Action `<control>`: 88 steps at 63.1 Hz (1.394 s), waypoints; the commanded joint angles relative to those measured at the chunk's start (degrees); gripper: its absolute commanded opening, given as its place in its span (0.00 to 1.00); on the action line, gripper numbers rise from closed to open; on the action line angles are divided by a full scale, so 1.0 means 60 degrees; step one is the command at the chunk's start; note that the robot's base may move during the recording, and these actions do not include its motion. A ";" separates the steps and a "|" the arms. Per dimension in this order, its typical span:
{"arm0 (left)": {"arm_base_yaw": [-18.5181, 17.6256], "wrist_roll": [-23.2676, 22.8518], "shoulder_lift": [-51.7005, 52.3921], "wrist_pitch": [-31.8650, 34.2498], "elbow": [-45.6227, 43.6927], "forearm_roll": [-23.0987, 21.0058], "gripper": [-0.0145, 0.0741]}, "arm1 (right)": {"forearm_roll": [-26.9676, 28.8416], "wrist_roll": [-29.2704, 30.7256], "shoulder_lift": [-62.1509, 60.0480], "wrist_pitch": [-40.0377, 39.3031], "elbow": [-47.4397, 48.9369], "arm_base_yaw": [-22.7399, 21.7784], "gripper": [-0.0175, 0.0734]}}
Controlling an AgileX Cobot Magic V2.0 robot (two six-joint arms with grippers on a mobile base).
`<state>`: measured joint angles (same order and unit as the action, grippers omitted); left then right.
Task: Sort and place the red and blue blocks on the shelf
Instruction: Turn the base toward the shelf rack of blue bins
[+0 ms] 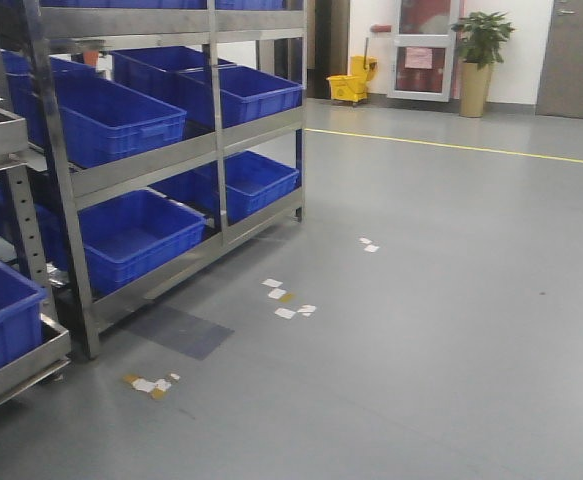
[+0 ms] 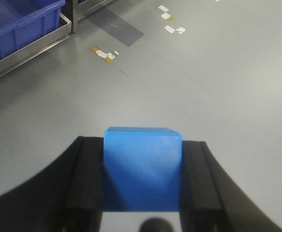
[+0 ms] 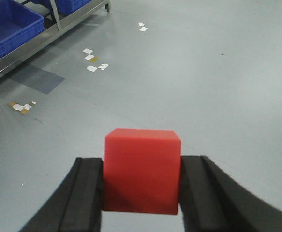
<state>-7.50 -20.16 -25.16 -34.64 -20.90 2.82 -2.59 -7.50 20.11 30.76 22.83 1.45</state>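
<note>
While our left gripper (image 2: 141,150) clamps the blue block (image 2: 143,171) and our right gripper (image 3: 141,166) clamps the red block (image 3: 141,181), we see both cubes held above the grey floor (image 1: 451,300), apart from the shelf (image 1: 146,165). Dark-blue bins (image 1: 121,118) fill its tiers, and tape scraps (image 1: 286,300) lie on the floor between us and it

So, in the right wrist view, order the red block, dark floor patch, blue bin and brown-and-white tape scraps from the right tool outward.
1. red block, clamped in the right tool.
2. brown-and-white tape scraps, on the floor, left.
3. dark floor patch, left, beyond the scraps.
4. blue bin, top left, on the shelf.
</note>
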 commanded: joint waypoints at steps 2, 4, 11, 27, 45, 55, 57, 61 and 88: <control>0.0000 -0.0072 -0.0034 0.0766 -0.0300 0.0019 0.30 | -0.0116 0.0017 0.0051 -0.0764 0.0280 -0.0046 0.26; 0.0000 -0.0072 -0.0034 0.0766 -0.0300 0.0019 0.30 | -0.0116 0.0017 0.0051 -0.0764 0.0280 -0.0046 0.26; 0.0000 -0.0072 -0.0034 0.0766 -0.0300 0.0019 0.30 | -0.0116 0.0017 0.0051 -0.0764 0.0280 -0.0046 0.26; 0.0000 -0.0072 -0.0034 0.0766 -0.0300 0.0019 0.30 | -0.0116 0.0017 0.0051 -0.0764 0.0280 -0.0046 0.26; 0.0000 -0.0072 -0.0034 0.0766 -0.0300 0.0019 0.30 | -0.0116 0.0017 0.0051 -0.0764 0.0280 -0.0046 0.26; 0.0000 -0.0072 -0.0034 0.0766 -0.0300 0.0019 0.30 | -0.0116 0.0017 0.0051 -0.0764 0.0280 -0.0046 0.26; 0.0000 -0.0072 -0.0034 0.0766 -0.0300 0.0019 0.30 | -0.0116 0.0017 0.0051 -0.0764 0.0280 -0.0046 0.26; 0.0000 -0.0072 -0.0034 0.0766 -0.0300 0.0019 0.30 | -0.0116 0.0017 0.0051 -0.0764 0.0280 -0.0046 0.26; 0.0000 -0.0072 -0.0034 0.0766 -0.0300 0.0019 0.30 | -0.0116 0.0017 0.0051 -0.0764 0.0280 -0.0046 0.26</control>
<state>-7.50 -20.16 -25.16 -34.64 -20.90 2.82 -2.59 -7.50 20.11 30.76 22.83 1.45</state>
